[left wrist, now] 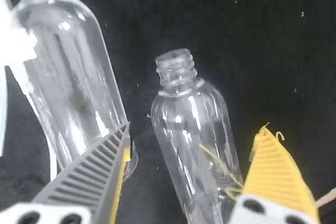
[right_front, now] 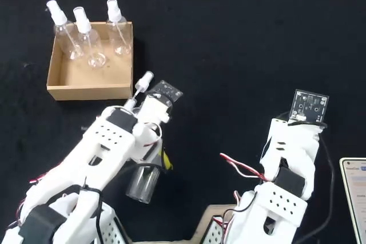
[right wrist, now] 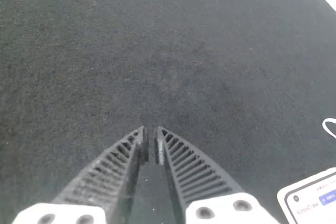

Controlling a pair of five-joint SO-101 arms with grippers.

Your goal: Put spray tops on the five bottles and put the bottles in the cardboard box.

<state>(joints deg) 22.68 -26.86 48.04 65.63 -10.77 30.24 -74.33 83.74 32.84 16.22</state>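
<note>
- Under the left arm (right_front: pixel 108 147) in the high view, a clear bottle (right_front: pixel 142 184) lies on the table (right_front: pixel 229 55). Just its base end shows — the arm covers the neck.
- Seen from the left wrist, the left gripper (left wrist: pixel 194 129) is spread wide. Its grey finger (left wrist: pixel 94 177) is on one side of a middle bottle (left wrist: pixel 184 98) and its yellow finger (left wrist: pixel 273 166) on the other. Whether either pad touches the bottle is hard to make out.
- Just beside it lies a side bottle (left wrist: pixel 68 77), cut off at the frame edge. Which of these 2 is the one seen from above cannot be told.
- Both are clear plastic, lying on their sides, with bare threaded necks and no tops.
- 1 white spray top (right_front: pixel 144 81) shows just past the left arm's tip, near the box's front corner. Its thin tube points back towards the arm.
- At the table's far left stands the open cardboard box (right_front: pixel 88 92), with 3 capped bottles (right_front: pixel 90 44) along its far side — white tops on.
- Well apart on the right is the right arm (right_front: pixel 289 164). The right gripper (right wrist: pixel 151 135) is narrowed to a slit with nothing in it, over black cloth.
- 1 phone (right_front: pixel 354 198) lies at the table's right edge, near that arm.
</note>
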